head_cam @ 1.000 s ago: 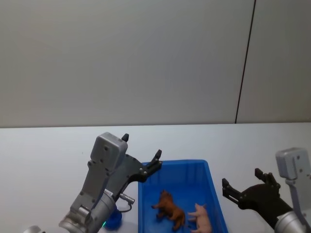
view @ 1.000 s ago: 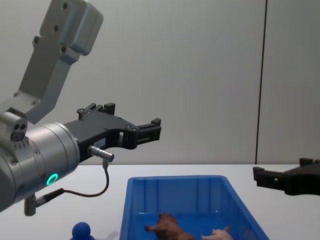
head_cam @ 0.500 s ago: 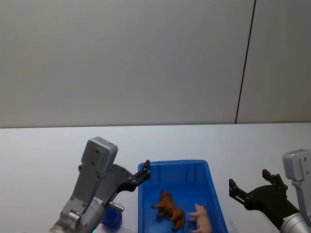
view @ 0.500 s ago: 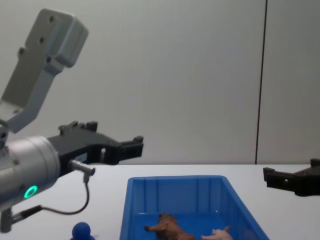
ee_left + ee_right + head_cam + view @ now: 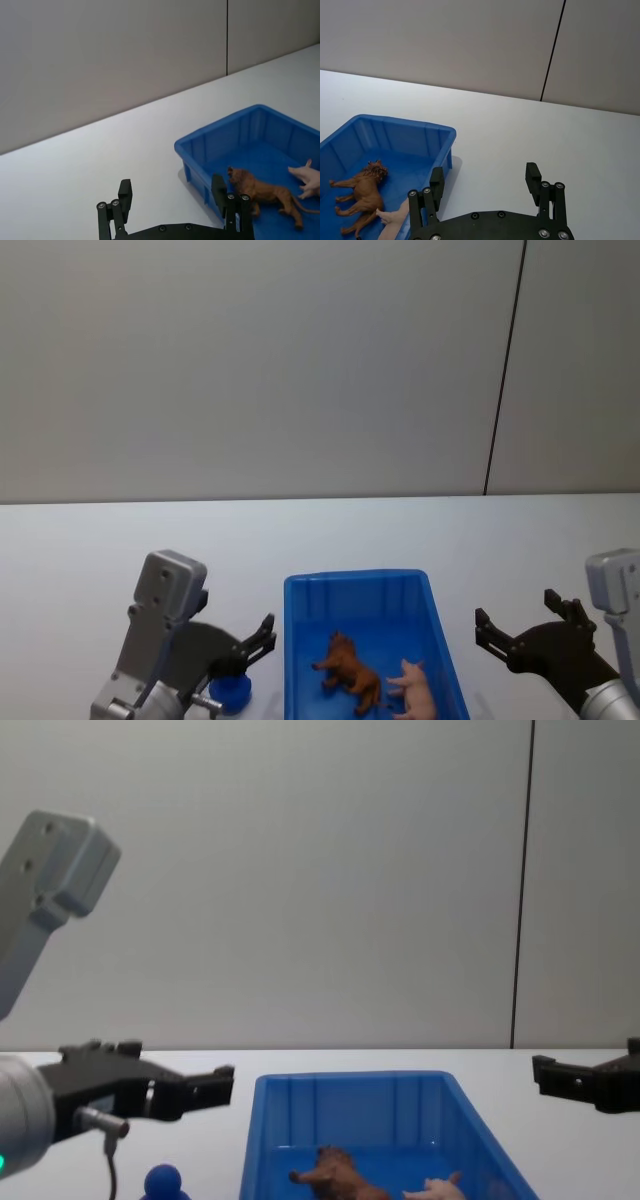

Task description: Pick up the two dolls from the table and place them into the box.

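Note:
The two dolls lie inside the blue box [image 5: 355, 579]: the shaggy brown one [image 5: 350, 668] in the middle, the pale pink pig-like one [image 5: 414, 690] to its right. In the chest view the brown doll [image 5: 335, 1175] and pink doll [image 5: 440, 1187] show low in the box [image 5: 350, 1077]. My left gripper [image 5: 262, 640] hangs open and empty just left of the box, above the table. My right gripper [image 5: 516, 612] is open and empty to the right of the box. The left wrist view has the left gripper [image 5: 171, 190], the box [image 5: 220, 135] and the brown doll [image 5: 262, 190].
A blue ball-topped object [image 5: 230, 692] stands on the white table [image 5: 90, 550] under my left gripper, close to the box's left wall. The right wrist view shows the right gripper [image 5: 485, 177] over bare table beside the box [image 5: 405, 122]. A grey wall runs behind.
My left arm has dropped and drawn back to the left, from over the box's left rim to beside it. The right gripper has eased slightly right. The dolls have not moved.

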Available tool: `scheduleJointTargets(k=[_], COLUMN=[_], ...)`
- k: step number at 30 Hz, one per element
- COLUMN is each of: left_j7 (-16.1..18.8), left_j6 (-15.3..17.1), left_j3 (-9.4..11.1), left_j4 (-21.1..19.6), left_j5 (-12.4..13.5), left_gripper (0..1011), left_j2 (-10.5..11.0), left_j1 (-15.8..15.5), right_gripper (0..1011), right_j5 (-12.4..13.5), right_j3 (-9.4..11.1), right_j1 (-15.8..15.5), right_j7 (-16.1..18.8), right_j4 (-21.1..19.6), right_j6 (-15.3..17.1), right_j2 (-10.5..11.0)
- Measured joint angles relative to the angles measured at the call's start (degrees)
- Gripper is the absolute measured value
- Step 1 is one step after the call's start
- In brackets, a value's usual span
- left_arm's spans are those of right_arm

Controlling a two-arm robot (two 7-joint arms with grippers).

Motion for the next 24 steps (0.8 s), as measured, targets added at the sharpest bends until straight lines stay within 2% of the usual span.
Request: scheduleJointTargets(k=[10,24], left_j7=[-0.54,-3.57], left_j6=[1.97,2.49], left_j3=[-0.82,-1.32], left_j4=[2.55,7.89], left_j5=[-2.94,-4.13], left_gripper=[1002,997], left_j2=[0.51,-0.66], left_j1=[0.81,-0.67], right_gripper=[1001,1001], right_j5=[0.02,0.02], right_j3=[0.07,0.07], right_j1=[-0.06,-0.1], right_j7=[-0.11,-0.19], right_j4=[-0.06,-0.07], right_j6=[0.0,0.0], right_j2=[0.05,0.08])
